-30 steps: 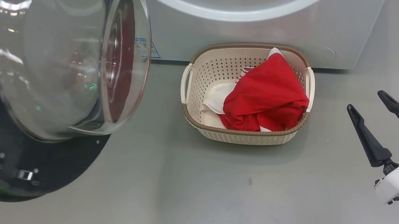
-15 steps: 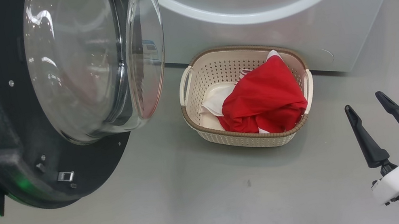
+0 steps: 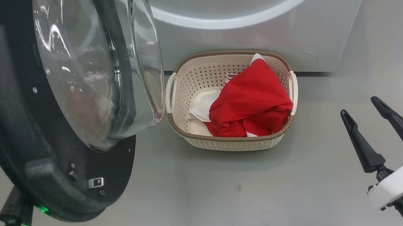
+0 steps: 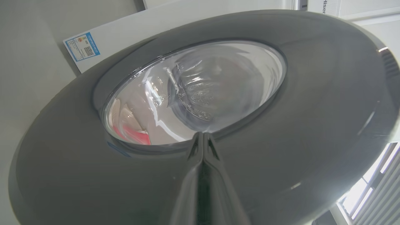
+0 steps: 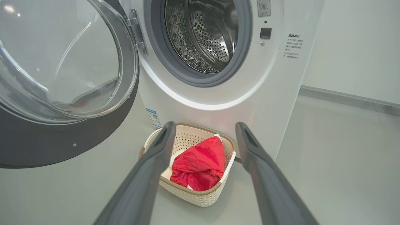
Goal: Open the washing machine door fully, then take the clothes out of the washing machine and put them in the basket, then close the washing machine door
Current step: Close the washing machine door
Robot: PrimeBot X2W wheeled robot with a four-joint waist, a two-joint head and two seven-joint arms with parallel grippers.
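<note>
Grey floor (image 3: 242, 205) bears basket (image 3: 232, 145) of clothes (image 3: 250, 106); right wrist view adds drum (image 5: 203, 34).

Clothes (image 3: 249, 104) in basket (image 3: 232, 145) before washing machine (image 3: 254, 33)

One washing machine (image 3: 249, 9), one washing machine door (image 3: 4, 123), one basket (image 3: 228, 146), one heap of red clothes (image 3: 250, 108), two hands: left hand (image 4: 203, 136), right hand (image 3: 360, 106).

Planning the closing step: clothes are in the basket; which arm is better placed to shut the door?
Left. The left gripper, shut, points at the outer face of the door, ready to push; the right gripper hangs open, away from it, past the basket.
</note>
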